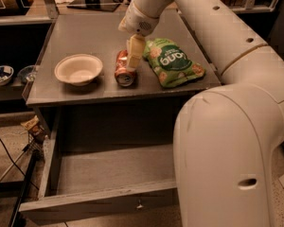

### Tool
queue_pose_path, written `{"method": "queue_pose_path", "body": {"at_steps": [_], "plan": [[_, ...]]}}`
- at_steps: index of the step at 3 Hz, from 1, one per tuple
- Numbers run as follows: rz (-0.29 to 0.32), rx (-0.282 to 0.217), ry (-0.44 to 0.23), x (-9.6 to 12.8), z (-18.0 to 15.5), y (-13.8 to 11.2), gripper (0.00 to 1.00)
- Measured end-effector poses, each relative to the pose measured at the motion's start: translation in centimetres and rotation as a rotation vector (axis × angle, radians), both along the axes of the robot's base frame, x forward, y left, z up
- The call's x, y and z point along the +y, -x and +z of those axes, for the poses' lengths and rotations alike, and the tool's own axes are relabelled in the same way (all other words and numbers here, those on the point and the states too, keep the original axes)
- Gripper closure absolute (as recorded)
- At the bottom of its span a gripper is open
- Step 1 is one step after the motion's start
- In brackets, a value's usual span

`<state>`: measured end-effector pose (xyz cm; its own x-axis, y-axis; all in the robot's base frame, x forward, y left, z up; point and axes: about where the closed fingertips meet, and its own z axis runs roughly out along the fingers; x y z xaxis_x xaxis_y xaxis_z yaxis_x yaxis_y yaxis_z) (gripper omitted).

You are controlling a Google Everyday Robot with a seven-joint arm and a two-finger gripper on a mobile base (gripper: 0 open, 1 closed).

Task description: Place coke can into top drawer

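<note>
The coke can (124, 70) lies on its side on the grey cabinet top (85, 32), between a white bowl and a green snack bag, with its silver end facing me. My gripper (134, 56) points down and sits right at the can's upper right side, still a little above it, not touching it. The top drawer (104, 170) is pulled open below the cabinet top, and nothing is visible inside it. Its worn front panel (85, 206) with a small metal knob (139, 205) is nearest to me. My arm hides the drawer's right part.
A white bowl (79, 69) stands left of the can. A green snack bag (173, 63) lies right of it. My large white arm (227, 141) fills the right foreground. Small bowls (1, 74) sit on a low shelf at the far left. Cables lie on the floor at lower left.
</note>
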<state>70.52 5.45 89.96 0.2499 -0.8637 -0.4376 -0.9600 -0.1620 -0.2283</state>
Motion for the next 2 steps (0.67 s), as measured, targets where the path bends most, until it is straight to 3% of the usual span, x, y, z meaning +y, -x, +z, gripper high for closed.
{"method": "queue_pose_path", "body": {"at_steps": [2], "plan": [[0.004,0.035,-0.028,1.25,-1.02,0.93,0.0]]}}
